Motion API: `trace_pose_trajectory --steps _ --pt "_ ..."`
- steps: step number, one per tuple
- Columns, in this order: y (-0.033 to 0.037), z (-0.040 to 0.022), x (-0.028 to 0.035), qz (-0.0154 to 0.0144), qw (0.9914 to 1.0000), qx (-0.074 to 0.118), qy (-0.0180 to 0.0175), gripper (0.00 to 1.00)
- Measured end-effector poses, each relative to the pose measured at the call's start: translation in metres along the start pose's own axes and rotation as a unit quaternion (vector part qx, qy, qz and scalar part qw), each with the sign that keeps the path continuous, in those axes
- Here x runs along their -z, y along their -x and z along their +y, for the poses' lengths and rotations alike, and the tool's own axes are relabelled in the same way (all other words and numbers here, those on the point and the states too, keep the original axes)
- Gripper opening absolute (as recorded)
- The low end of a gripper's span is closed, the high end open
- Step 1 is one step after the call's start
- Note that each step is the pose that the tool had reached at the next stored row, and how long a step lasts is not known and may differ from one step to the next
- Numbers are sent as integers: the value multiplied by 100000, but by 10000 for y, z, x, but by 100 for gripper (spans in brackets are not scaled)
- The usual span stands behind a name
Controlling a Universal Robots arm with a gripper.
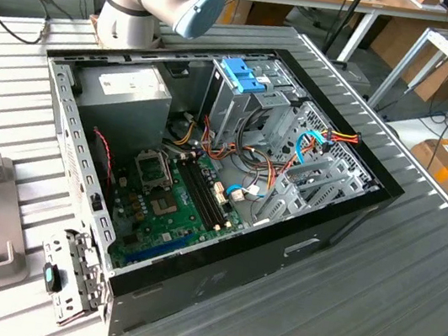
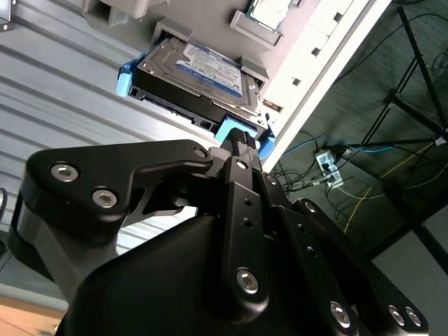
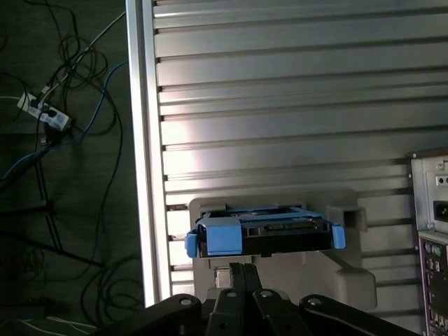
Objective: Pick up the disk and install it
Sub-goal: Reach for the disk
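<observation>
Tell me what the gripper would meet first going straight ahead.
Probably the disk, at its blue-framed near edge, resting in the grey holder right ahead of the gripper; the remaining gap is unclear.

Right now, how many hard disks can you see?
1. The disk sits in a grey holder on the slatted table, close before the gripper; more may be hidden inside the open computer case.
</observation>
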State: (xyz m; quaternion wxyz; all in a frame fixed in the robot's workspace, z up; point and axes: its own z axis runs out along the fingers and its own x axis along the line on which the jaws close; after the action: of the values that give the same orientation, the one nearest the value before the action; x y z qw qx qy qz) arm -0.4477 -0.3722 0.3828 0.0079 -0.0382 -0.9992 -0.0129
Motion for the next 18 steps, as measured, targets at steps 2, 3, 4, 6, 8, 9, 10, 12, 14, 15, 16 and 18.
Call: trace_pose_trajectory --steps 2,3,4,6,8,9,10,12,14,15,16,18 --pt "-1 16 -22 -32 100000 -3 -260 11" --pt "-2 25 -34 -50 99999 -9 -478 11" --pt "-3 35 -47 -59 99997 -14 -709 11" --pt "-3 41 -91 -94 99994 -16 -1123 11" --pt "-5 42 -103 -90 99993 -19 -1139 11" --pt "-5 42 -103 -85 99993 -21 -1141 11" --pt "-5 42 -104 -89 99993 -21 -1137 11" --pt "-5 42 -104 -95 99994 -21 -1128 11" --pt "-5 48 -106 -113 99994 -29 -1110 11" --pt "-14 63 -112 -98 99994 -23 -1121 11" --pt "-22 64 -125 -99 99994 -23 -1120 11" --pt "-31 65 -152 -100 99994 -17 -1119 11"
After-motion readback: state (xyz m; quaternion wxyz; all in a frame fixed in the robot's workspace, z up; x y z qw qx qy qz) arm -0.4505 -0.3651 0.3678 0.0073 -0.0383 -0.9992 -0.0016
